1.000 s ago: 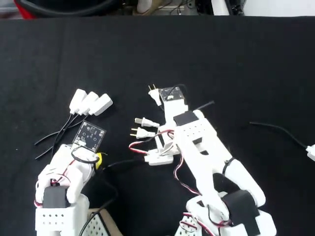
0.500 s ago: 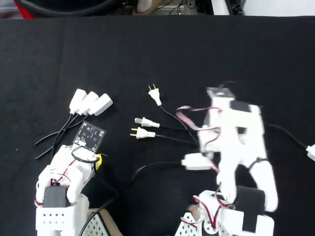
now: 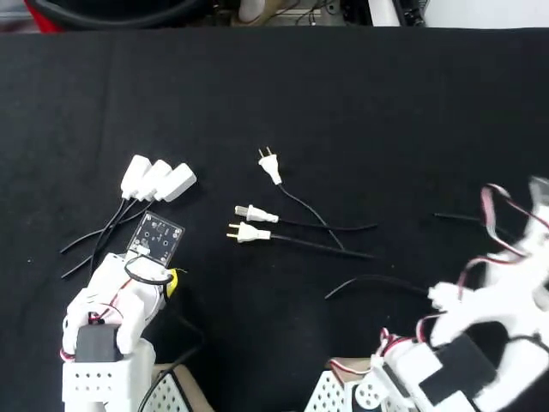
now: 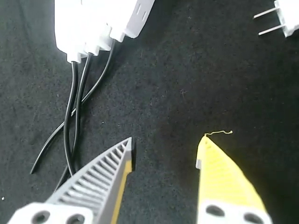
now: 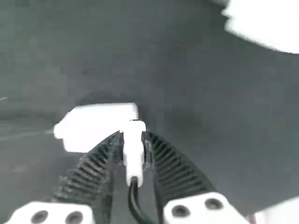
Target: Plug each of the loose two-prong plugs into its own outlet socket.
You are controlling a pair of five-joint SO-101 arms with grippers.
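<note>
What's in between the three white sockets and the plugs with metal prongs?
Just bare black table. In the high view, nothing lies between the sockets and the nearest plugs.

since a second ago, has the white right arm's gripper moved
Yes. The right gripper swung away from the three white two-prong plugs toward the black table's right edge.
</note>
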